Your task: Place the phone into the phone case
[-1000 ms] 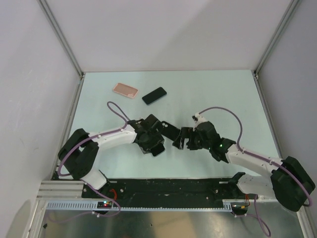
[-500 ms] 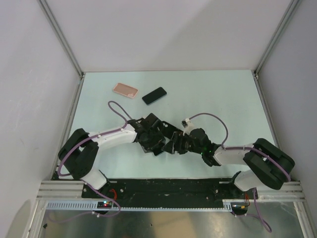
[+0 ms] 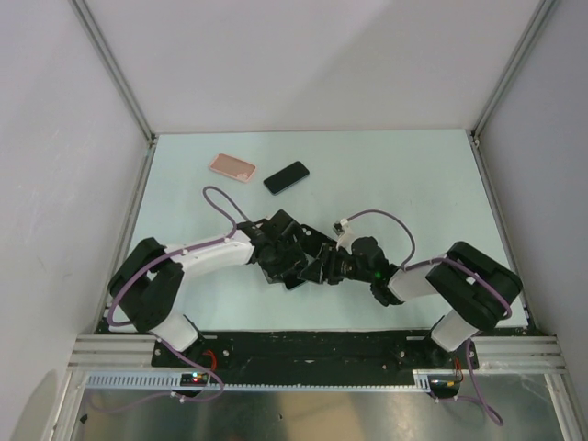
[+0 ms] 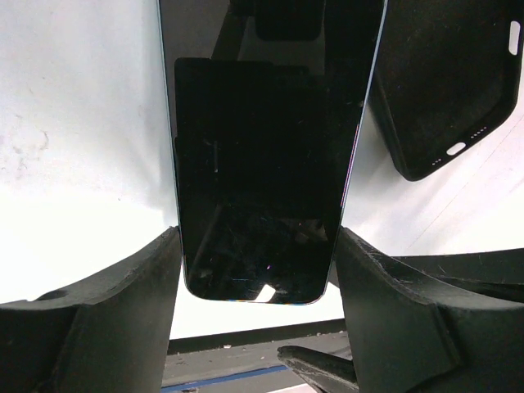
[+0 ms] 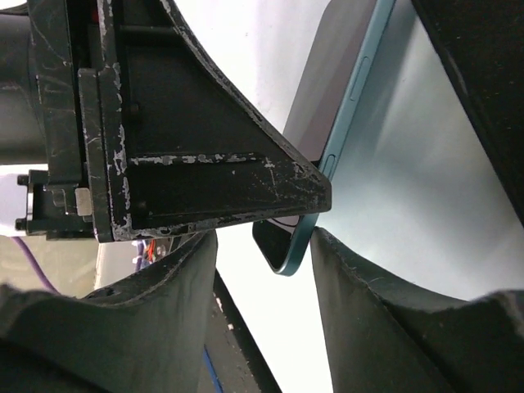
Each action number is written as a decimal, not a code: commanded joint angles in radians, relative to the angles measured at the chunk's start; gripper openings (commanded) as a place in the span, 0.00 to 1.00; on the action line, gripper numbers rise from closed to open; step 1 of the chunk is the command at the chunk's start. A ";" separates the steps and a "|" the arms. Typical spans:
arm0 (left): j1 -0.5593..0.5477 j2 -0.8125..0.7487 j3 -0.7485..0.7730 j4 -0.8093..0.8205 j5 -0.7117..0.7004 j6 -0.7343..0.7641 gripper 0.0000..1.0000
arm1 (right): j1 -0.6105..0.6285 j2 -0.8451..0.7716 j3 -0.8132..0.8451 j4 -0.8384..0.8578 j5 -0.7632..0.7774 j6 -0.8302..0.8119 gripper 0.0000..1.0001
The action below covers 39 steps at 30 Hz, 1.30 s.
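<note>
Plainly, little of the job is done. The phone case (image 3: 231, 166) lies flat on the counter (image 3: 413, 184) with nothing in it. The phone (image 4: 258, 180) is held between the arms, right next to the black case, a little nearer the arm bases and just to the case's left in the overhead view. A black slab (image 3: 286, 177) lies further back, beside the pink tray, not touching it.

The left fingers (image 4: 106, 319) hold the phone across its width, one against each long edge near its rounded end. The right fingers (image 5: 385, 327) straddle a rounded corner of the phone, one to each flat face. A strip of light shows between one finger and the glass, so I judge them apart and not clamped. It reads as a hand-over or a two-armed regrip. Nearly everything is left to do: carry the phone over to the case, square it up, and press it in.

The phone's long axis runs straight out from between the left fingers, away from that wrist, with its dark glass face toward the left wrist camera. The right wrist camera sees it edge-on, showing a teal side rail with buttons. Overhead the phone is hidden under the fingers, so I cannot tell its heading against the case. The case's own long axis slants, its right end nearer the bases.
</note>
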<state>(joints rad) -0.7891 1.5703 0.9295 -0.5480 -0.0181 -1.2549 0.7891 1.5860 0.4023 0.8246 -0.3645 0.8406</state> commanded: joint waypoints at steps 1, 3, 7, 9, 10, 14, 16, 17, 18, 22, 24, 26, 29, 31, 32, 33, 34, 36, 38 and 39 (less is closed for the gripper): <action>-0.002 -0.007 0.002 0.028 0.010 0.044 0.73 | -0.017 0.041 0.007 0.116 -0.072 0.025 0.53; -0.002 -0.008 -0.001 0.027 0.010 0.052 0.73 | -0.023 0.065 0.010 0.138 -0.096 0.044 0.48; -0.002 -0.007 -0.006 0.028 0.030 0.061 0.73 | -0.027 0.098 0.010 0.172 -0.118 0.075 0.39; -0.002 -0.009 -0.008 0.028 0.031 0.064 0.72 | -0.028 0.106 0.011 0.180 -0.120 0.084 0.37; -0.002 -0.012 -0.008 0.028 0.030 0.066 0.72 | -0.027 0.107 0.011 0.183 -0.119 0.088 0.36; -0.002 -0.025 -0.010 0.027 0.023 0.073 0.73 | -0.028 0.102 0.014 0.185 -0.114 0.108 0.27; -0.001 -0.030 -0.010 0.028 0.021 0.076 0.74 | -0.028 0.100 0.019 0.178 -0.111 0.115 0.21; -0.002 -0.031 -0.012 0.027 0.021 0.077 0.75 | -0.028 0.099 0.022 0.173 -0.114 0.118 0.19; -0.001 -0.033 -0.012 0.028 0.021 0.080 0.76 | -0.030 0.099 0.025 0.165 -0.115 0.120 0.16; 0.004 -0.040 -0.011 0.028 0.022 0.096 0.81 | -0.034 0.097 0.045 0.133 -0.125 0.127 0.05; 0.008 -0.047 -0.005 0.027 0.021 0.114 0.86 | -0.037 0.092 0.055 0.115 -0.136 0.128 0.03; 0.015 -0.062 0.004 0.026 -0.011 0.140 0.92 | -0.040 0.075 0.068 0.081 -0.145 0.123 0.01; 0.043 -0.111 0.022 0.020 -0.039 0.191 0.98 | -0.052 0.035 0.090 0.002 -0.153 0.095 0.00; 0.065 -0.148 0.038 0.015 -0.061 0.230 0.99 | -0.062 0.018 0.107 -0.057 -0.163 0.076 0.00; 0.077 -0.163 0.051 0.010 -0.070 0.255 0.99 | -0.070 0.012 0.114 -0.073 -0.175 0.070 0.00; 0.096 -0.178 0.060 0.001 -0.080 0.279 0.99 | -0.077 0.005 0.120 -0.092 -0.185 0.064 0.00; 0.111 -0.187 0.074 -0.009 -0.089 0.315 1.00 | -0.088 0.000 0.126 -0.108 -0.198 0.057 0.00; 0.158 -0.197 0.097 -0.022 -0.100 0.376 1.00 | -0.115 -0.019 0.134 -0.150 -0.221 0.040 0.00; 0.220 -0.190 0.125 -0.025 -0.070 0.421 1.00 | -0.143 -0.050 0.142 -0.198 -0.246 0.020 0.00; 0.252 -0.184 0.139 -0.024 -0.055 0.442 1.00 | -0.159 -0.065 0.146 -0.224 -0.258 0.011 0.00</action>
<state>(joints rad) -0.6319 1.4040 0.9997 -0.5613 -0.0608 -0.9554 0.6769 1.6016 0.4957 0.6586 -0.5465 0.9062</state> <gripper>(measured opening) 0.995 0.077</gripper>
